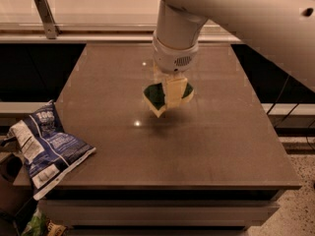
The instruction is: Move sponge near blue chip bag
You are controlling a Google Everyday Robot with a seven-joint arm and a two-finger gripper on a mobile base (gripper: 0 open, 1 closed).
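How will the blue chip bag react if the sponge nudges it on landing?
The blue chip bag looks crinkled and puffy, so probably light and easily shoved. It overhangs the table's left edge, so a nudge might tip it off. The claw, mid-table, holds the sponge aloft.

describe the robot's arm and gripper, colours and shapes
The arm is glossy white, thick and rounded, with small dark round marks. Its wrist ends in a white collar with a dotted vent grille. The gripper, over the middle of the table, has flat cream fingers. No cables show.
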